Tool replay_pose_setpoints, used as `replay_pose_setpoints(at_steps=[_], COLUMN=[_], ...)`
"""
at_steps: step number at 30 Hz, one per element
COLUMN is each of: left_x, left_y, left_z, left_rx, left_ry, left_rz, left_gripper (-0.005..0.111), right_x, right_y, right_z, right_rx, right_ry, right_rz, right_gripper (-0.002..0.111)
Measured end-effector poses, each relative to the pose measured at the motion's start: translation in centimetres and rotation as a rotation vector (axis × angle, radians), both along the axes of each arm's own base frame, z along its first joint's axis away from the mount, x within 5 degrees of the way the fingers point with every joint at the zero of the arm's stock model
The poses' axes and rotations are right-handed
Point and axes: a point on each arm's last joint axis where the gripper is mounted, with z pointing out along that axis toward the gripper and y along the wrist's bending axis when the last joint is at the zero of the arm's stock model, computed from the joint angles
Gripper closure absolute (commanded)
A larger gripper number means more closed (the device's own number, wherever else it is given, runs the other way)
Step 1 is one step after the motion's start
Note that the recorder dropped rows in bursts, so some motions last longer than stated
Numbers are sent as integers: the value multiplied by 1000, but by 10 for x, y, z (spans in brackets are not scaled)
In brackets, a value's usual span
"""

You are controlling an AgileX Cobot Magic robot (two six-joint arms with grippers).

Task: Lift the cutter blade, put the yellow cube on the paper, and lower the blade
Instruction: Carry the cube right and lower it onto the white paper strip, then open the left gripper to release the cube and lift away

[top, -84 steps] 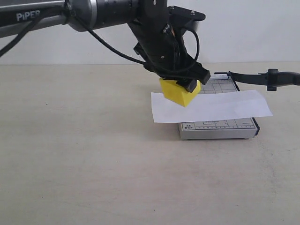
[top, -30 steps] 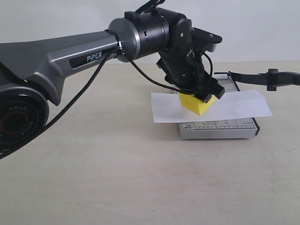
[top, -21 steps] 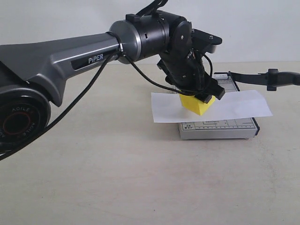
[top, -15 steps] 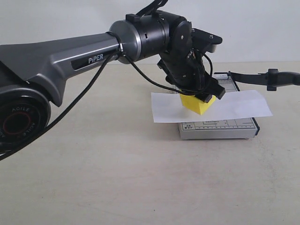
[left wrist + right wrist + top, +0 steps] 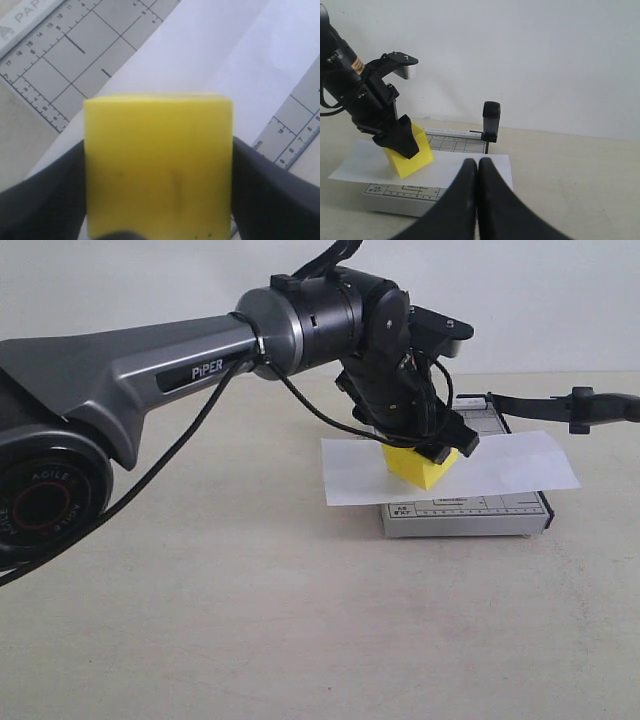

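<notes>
The left gripper [image 5: 428,450] grasps the tilted yellow cube [image 5: 418,469] over the paper [image 5: 510,465]. The right gripper [image 5: 478,167] is clenched tight on nothing.

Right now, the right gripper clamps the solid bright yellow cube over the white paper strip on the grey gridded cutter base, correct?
No, the left gripper clamps the solid bright yellow cube over the white paper strip on the grey gridded cutter base; the left wrist view shows it.

Grey left arm [image 5: 120,360] extends, wrist angled down, left gripper [image 5: 414,448] clamping a bright yellow cube [image 5: 420,471]; black right gripper [image 5: 478,166] is pressed closed.
</notes>
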Motion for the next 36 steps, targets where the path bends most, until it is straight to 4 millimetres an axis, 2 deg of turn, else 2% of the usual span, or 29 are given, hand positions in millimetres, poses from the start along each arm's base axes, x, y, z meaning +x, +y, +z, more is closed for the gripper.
replay_pose_setpoints(at_steps=[6, 7, 9, 10, 12, 25, 31, 36], left_x=[0, 0, 0, 1, 1, 1, 1, 1], left_y=[0, 0, 0, -1, -2, -4, -4, -5], left_z=[-3, -3, -2, -2, 0, 4, 4, 5], left_rx=[5, 5, 1, -3, -16, -44, -47, -55], left_ry=[5, 5, 1, -1, -2, -5, -2, -4], left_rz=[0, 0, 0, 1, 2, 5, 6, 6], left_gripper=[102, 99, 83, 67, 49, 47, 31, 30], right_x=[0, 0, 0, 0, 0, 0, 0, 0], right_y=[0, 0, 0, 0, 0, 0, 0, 0], right_z=[0, 0, 0, 0, 0, 0, 0, 0], right_rx=[0, 0, 0, 0, 0, 0, 0, 0], right_ry=[0, 0, 0, 0, 0, 0, 0, 0], right_rz=[0, 0, 0, 0, 0, 0, 0, 0], right_gripper=[108, 108, 108, 108, 108, 108, 108, 108])
